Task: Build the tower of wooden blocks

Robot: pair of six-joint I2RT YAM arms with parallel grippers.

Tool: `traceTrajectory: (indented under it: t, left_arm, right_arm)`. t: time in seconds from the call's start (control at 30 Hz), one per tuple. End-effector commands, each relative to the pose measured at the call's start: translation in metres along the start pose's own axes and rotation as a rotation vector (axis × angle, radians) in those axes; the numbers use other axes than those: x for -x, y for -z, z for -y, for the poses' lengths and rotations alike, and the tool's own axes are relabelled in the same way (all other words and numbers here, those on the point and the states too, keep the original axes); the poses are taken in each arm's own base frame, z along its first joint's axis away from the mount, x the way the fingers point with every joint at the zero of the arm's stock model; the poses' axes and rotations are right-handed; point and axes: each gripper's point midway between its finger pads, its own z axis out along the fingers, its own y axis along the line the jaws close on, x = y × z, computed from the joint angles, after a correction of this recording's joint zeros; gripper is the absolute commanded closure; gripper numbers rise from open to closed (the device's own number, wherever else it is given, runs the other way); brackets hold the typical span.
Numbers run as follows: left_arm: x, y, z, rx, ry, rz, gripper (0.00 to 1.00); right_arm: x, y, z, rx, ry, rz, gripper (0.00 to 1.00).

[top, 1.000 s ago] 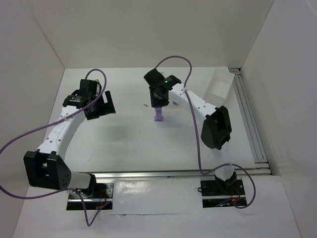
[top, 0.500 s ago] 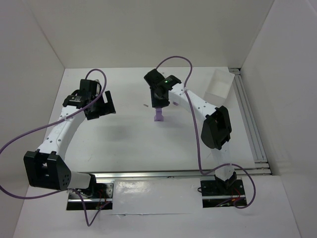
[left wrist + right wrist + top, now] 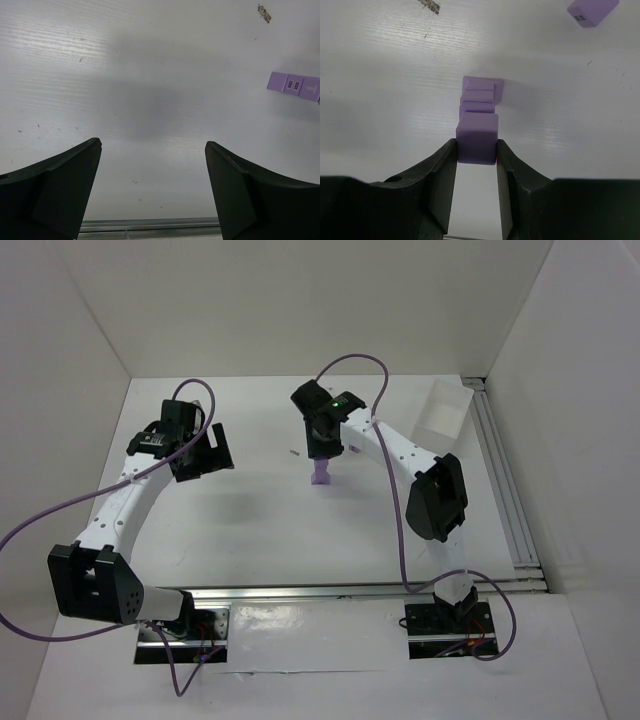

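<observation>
No words, brands or numbers can be read. The tower point(image 3: 295, 85) bears only tiny marks: a dark dot grid on one block and a pale T-like sign on the next. A loose block point(image 3: 592, 11) shows a similar dot grid.

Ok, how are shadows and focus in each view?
Left wrist: soft grey shadow on the table beneath the open left end effector. Right wrist: tower in focus, faint shadow to its right. Top external: even light, glare on the near metal rail.
</observation>
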Motion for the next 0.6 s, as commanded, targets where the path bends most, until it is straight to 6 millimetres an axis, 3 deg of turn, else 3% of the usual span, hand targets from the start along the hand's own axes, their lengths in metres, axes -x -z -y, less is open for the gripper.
traceTrajectory:
  t: [0.0, 0.57]
  left_arm:
    - [0.009, 0.0012, 0.004, -0.016, 0.025, 0.025, 0.02]
    - [0.0101, 0.004, 0.0045, -0.02, 0.025, 0.033, 0.02]
  right_arm:
    - [0.0023, 0.014, -0.0042, 0.001, 0.004, 0.021, 0.7]
    - [0.0037, 0.0089, -0.0106, 0.019, 0.013, 0.012, 0.69]
